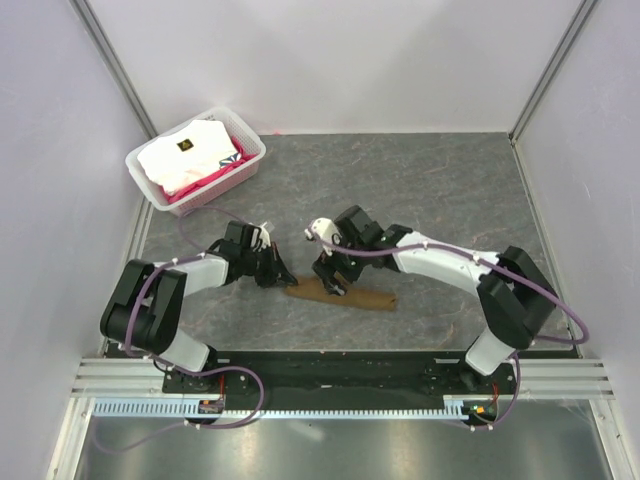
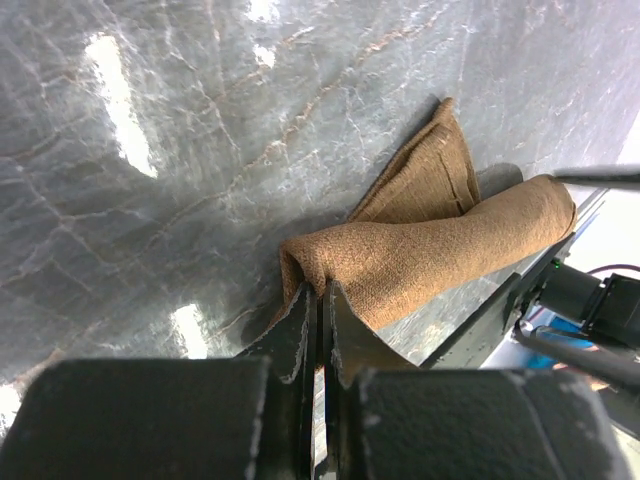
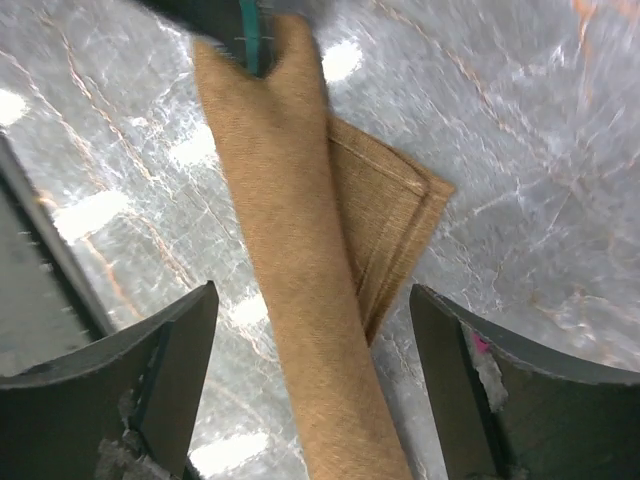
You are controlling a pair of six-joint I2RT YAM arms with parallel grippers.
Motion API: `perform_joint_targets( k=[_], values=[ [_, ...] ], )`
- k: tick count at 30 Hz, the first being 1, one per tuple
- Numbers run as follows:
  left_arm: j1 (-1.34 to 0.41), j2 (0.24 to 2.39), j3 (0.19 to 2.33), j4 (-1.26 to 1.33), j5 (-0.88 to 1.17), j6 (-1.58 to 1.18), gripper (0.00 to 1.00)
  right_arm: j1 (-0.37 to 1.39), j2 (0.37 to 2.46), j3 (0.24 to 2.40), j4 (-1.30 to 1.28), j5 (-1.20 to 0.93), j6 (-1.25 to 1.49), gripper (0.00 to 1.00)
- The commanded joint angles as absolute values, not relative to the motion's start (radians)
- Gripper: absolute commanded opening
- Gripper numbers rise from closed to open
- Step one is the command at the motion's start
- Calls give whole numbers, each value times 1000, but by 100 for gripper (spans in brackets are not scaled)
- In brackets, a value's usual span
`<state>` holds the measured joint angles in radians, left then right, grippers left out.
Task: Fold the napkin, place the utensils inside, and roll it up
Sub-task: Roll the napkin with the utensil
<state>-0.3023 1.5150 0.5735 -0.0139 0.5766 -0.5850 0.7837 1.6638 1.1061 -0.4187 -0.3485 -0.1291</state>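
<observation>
Napkin (image 1: 360,297) mostly rolled, centre of table (image 1: 450,200), flat corner left unrolled. Left gripper (image 2: 320,295) closed tight at roll end; right gripper (image 3: 312,310) spread wide astride roll. Pin end, roll evenly over corner, keep tight.

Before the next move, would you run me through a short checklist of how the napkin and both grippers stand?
1. Left gripper shut at the end of the napkin: ok. Whether it actually pinches cloth: cannot tell.
2. Right gripper open, one finger on each side of the roll and neither touching it: ok.
3. Napkin fully rolled: not ok. A flat corner lies unrolled beside the roll.
4. Utensils inside the roll: cannot tell, none show.
5. Basket well away from the roll, at the far left corner: ok.
</observation>
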Motion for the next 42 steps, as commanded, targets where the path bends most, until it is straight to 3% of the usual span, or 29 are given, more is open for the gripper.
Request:
perform_joint_targets(
  k=[1, 14, 17, 20, 21, 23, 24, 28, 36, 42],
  values=[
    [-288, 1572, 621, -90, 564, -558, 2, 914, 1611, 1023, -311, -46, -182, 87],
    [-285, 1617, 664, -114, 612, -529, 2, 950, 1759, 1063, -368, -12, -209, 83],
    [-285, 1620, 669, -115, 618, -529, 2, 943, 1795, 1081, -388, -20, -212, 77],
    [-284, 1614, 673, -114, 629, -520, 2, 916, 1810, 1098, -410, -69, -204, 63],
    [-285, 1609, 675, -112, 624, -520, 9, 905, 1815, 1101, -417, -87, -203, 54],
    [-285, 1583, 673, -110, 603, -520, 21, 873, 1819, 1114, -446, -181, -199, 46],
    [-285, 1566, 672, -110, 591, -522, 35, 862, 1833, 1121, -460, -228, -199, 42],
    [-281, 1493, 655, -109, 539, -529, 58, 816, 1887, 1161, -540, -395, -201, 36],
    [-279, 1359, 563, -69, 489, -540, 64, 724, 2002, 1233, -620, -743, -212, 35],
    [-279, 1332, 486, 44, 561, -590, 62, 687, 2061, 1262, -626, -859, -218, 35]
  ],
)
